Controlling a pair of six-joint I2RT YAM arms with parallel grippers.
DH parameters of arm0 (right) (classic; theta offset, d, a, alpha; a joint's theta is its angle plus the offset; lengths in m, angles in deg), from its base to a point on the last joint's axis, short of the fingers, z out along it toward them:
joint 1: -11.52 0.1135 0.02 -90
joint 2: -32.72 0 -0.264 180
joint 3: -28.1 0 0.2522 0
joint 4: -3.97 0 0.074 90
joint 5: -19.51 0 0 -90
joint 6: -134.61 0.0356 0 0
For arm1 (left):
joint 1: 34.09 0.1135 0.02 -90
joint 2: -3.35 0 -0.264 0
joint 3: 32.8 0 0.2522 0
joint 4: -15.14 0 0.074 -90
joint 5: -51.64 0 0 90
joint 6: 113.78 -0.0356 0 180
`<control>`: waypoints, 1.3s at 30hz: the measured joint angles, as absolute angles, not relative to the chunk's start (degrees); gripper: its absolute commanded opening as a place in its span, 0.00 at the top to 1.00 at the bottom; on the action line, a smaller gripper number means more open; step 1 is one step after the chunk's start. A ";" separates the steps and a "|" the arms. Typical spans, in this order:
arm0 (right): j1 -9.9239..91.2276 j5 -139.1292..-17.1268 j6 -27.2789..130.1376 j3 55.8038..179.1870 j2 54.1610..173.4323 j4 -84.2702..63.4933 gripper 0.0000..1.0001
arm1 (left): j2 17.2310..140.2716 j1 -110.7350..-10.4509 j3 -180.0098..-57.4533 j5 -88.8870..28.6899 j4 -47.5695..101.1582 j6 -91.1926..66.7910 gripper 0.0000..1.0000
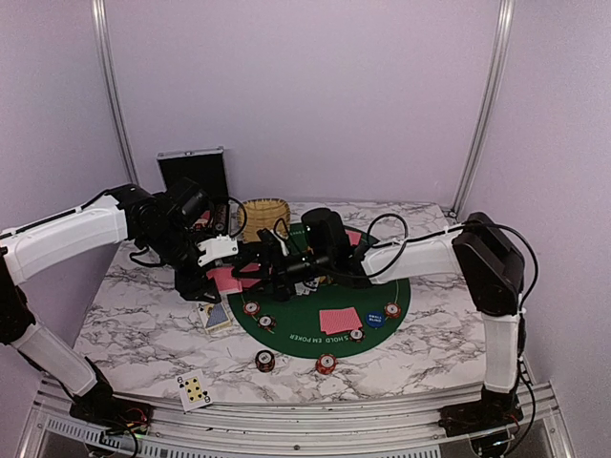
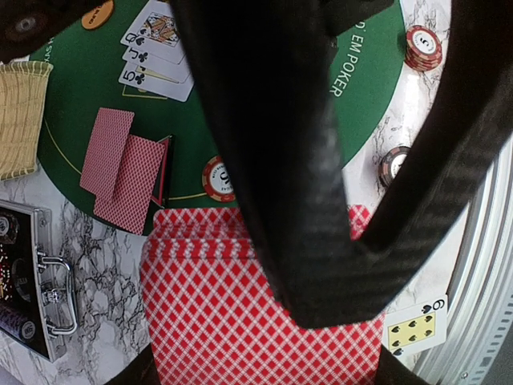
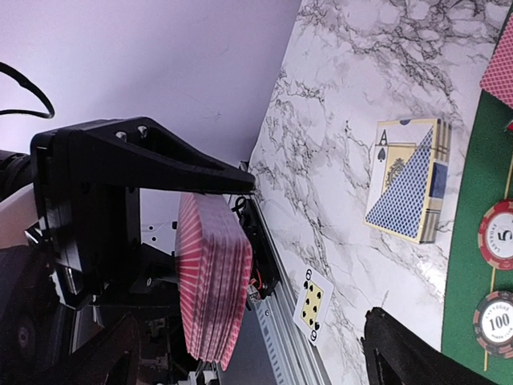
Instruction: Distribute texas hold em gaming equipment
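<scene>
My left gripper (image 1: 212,279) is shut on a thick deck of red-backed cards (image 2: 240,313), held above the table's left side; the deck also shows edge-on in the right wrist view (image 3: 212,281). My right gripper (image 1: 270,270) is open at the deck, and one dark finger (image 2: 280,160) lies across the top card. Two face-down cards (image 1: 341,320) and a blue disc (image 1: 374,320) lie on the green mat (image 1: 296,336). Red-and-white chips (image 1: 326,364) sit at the mat's front edge. Face-up cards (image 2: 156,48), an orange disc (image 2: 97,14) and two more face-down cards (image 2: 120,164) lie on the mat.
A wicker basket (image 1: 264,218) and a silver-edged black case (image 1: 193,176) stand at the back left. A blue card box (image 1: 218,315) lies left of the mat. A six of spades (image 1: 194,389) lies face up near the front edge.
</scene>
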State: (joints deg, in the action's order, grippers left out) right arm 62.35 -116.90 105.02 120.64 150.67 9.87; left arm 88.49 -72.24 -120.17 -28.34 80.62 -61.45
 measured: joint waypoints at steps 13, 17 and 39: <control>63.64 -118.67 111.33 124.80 156.33 16.58 0.08 | 88.55 -72.24 -120.82 -28.32 80.62 -61.45 0.99; 64.19 -119.09 113.69 126.72 158.25 19.20 0.09 | 88.55 -72.24 -120.87 -28.10 80.58 -61.43 0.99; 63.86 -118.69 116.80 126.39 160.46 21.78 0.37 | 88.82 -72.24 -120.84 -28.12 80.56 -61.45 1.00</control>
State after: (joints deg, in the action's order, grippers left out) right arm 63.86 -118.69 116.80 126.39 160.46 21.78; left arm 88.82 -72.24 -120.84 -28.12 80.56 -61.45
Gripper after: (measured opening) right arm 0.658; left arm 0.659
